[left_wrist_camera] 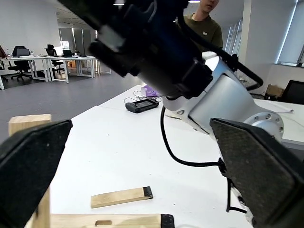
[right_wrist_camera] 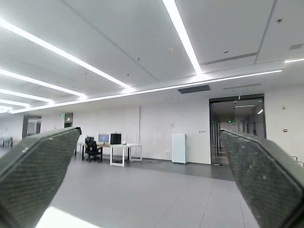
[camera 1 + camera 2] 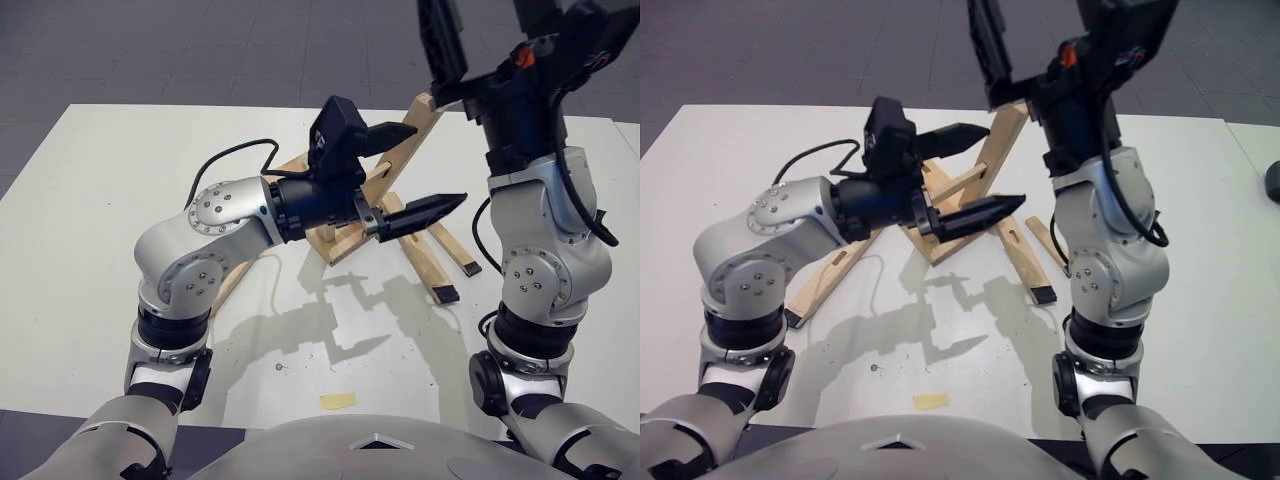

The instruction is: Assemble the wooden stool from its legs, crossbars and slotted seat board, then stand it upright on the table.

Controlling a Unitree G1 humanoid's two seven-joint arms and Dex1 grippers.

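One stool leg (image 3: 405, 150) slants upward, top far-right.

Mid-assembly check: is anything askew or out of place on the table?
The part-built stool frame lies tipped on the table, not upright, with three black-tipped legs flat beside it. A small tan scrap near the table's front edge looks stray.

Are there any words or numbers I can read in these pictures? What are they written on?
No text here can be read.
green doorway sign, in the room behind: too small to read.
second green sign, farther off in the same room: too small to read.
wooden stool parts on the table: no print shows on them.
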